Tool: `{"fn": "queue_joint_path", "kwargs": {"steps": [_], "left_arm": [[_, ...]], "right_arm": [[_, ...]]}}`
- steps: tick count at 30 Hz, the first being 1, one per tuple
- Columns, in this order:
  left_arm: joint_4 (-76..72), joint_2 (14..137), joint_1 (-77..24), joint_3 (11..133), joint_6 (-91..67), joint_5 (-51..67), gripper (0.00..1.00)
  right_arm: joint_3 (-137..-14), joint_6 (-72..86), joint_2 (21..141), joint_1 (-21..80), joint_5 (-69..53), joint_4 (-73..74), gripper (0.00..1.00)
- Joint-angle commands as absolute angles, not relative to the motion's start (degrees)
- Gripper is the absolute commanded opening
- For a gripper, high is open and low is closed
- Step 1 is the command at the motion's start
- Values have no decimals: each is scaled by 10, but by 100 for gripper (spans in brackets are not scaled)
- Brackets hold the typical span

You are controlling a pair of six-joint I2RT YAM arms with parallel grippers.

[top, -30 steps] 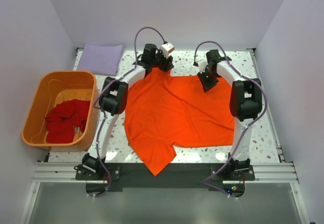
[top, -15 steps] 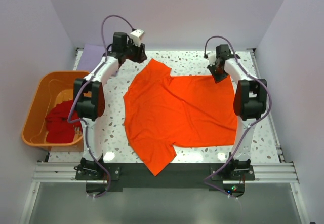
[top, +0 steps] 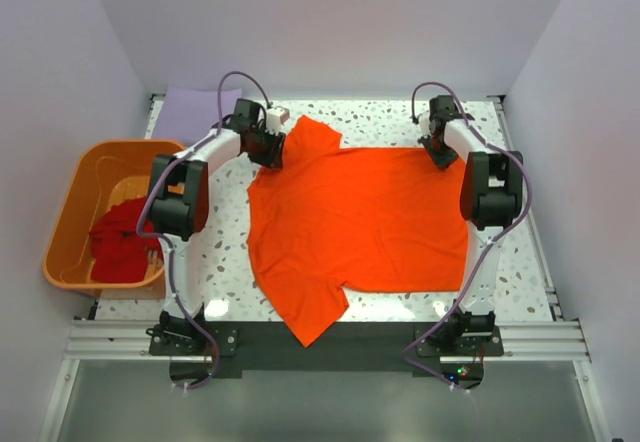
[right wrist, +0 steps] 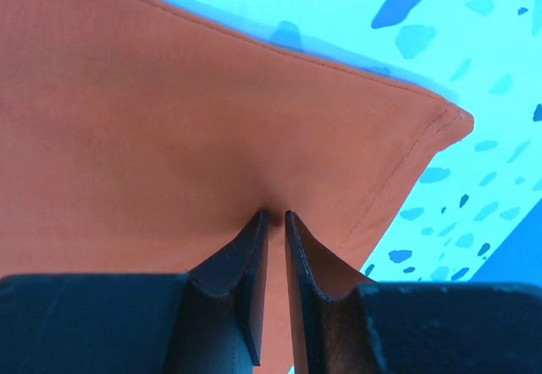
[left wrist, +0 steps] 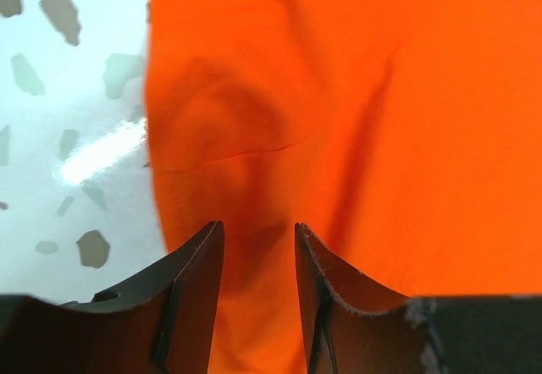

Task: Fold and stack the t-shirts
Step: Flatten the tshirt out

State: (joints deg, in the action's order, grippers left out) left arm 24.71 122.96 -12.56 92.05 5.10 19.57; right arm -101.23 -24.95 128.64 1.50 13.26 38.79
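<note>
this looks like a robot lab: two robot arms are bolted to a metal rail by a speckled table, with plain pale walls all around.

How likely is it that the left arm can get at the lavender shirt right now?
Probably yes. The lavender shirt lies uncovered at the far left corner of the table, close beside the left gripper, whose jaws stand open over the orange shirt, gripping nothing.

Orange t-shirt spread; lavender t-shirt seemingly folded
</note>
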Motion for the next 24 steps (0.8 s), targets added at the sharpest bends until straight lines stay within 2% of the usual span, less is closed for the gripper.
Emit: {"fn": "queue_joint_path", "kwargs": {"steps": [1, 11, 15, 20, 24], "left_arm": [[267, 1256, -118, 954, 55, 119, 43], [319, 1382, -99, 1145, 108, 55, 42], [321, 1396, -94, 1222, 113, 72, 46], [273, 1268, -92, 1142, 113, 178, 55], [321, 1165, -92, 1060, 150, 257, 61]], "right_arm": [[-1030, -246, 1310, 10, 170, 383, 19], [-1092, -203, 1309, 14, 82, 414, 28], [-1108, -187, 1276, 14, 48, 411, 31], [-1114, -182, 1199, 15, 1, 430, 38], [-1086, -227, 1120, 15, -64, 495, 45]]}}
